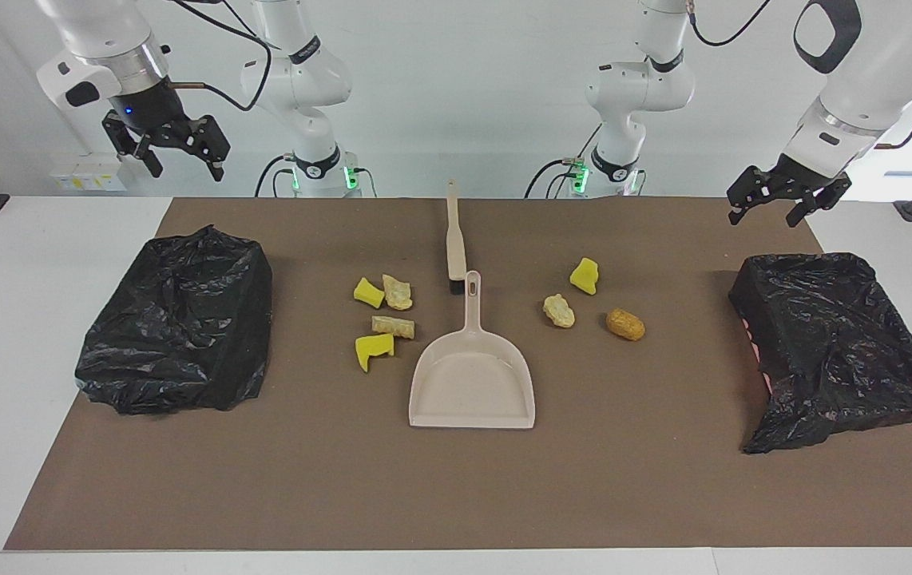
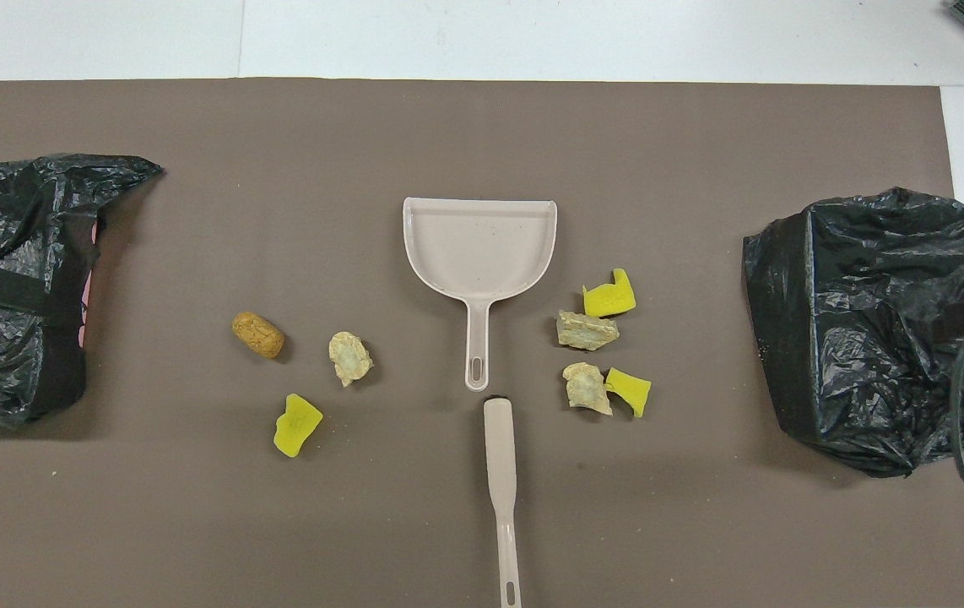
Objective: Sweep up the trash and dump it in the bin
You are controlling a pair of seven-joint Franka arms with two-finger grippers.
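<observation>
Several scraps of trash lie on the brown mat on both sides of a beige dustpan (image 1: 472, 383) (image 2: 479, 249). Toward the right arm's end are two yellow sponge chunks (image 1: 374, 350) (image 2: 609, 295) and two tan lumps (image 1: 393, 326) (image 2: 587, 388). Toward the left arm's end are a yellow chunk (image 1: 584, 275) (image 2: 297, 424), a tan lump (image 1: 559, 311) (image 2: 350, 358) and a brown lump (image 1: 625, 324) (image 2: 258, 334). A beige brush (image 1: 454, 239) (image 2: 500, 473) lies in line with the dustpan's handle, nearer to the robots. My right gripper (image 1: 186, 172) and left gripper (image 1: 764, 218) hang open and empty in the air.
A bin lined with a black bag (image 1: 180, 319) (image 2: 870, 321) stands at the right arm's end of the mat. A second one (image 1: 831, 343) (image 2: 9, 279) stands at the left arm's end. White table borders the mat (image 1: 456, 495).
</observation>
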